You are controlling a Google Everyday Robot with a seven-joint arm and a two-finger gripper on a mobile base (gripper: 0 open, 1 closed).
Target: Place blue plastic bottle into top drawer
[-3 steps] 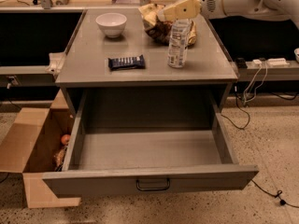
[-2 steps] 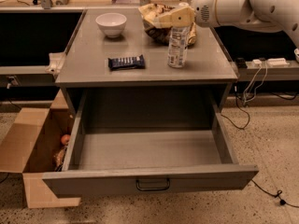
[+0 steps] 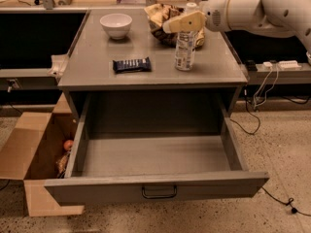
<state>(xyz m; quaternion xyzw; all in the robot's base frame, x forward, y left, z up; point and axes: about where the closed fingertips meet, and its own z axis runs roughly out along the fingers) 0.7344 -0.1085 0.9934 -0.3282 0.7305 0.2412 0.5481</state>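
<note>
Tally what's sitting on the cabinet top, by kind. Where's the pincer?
Bowl: 1
Snack bar: 1
Bottle: 1
Crumpled bag: 1
Total: 4
Pincer: at the bottle's upper part.

blue plastic bottle: clear glossy plastic, pale label like paper
top drawer: grey painted metal, matt, smooth
worktop: same grey metal, faint sheen
gripper: smooth cream plastic, at the bottle's upper part
bowl: white, glossy
snack bar: dark shiny wrapper
cardboard box: brown, matt
floor: speckled, stone-like
</note>
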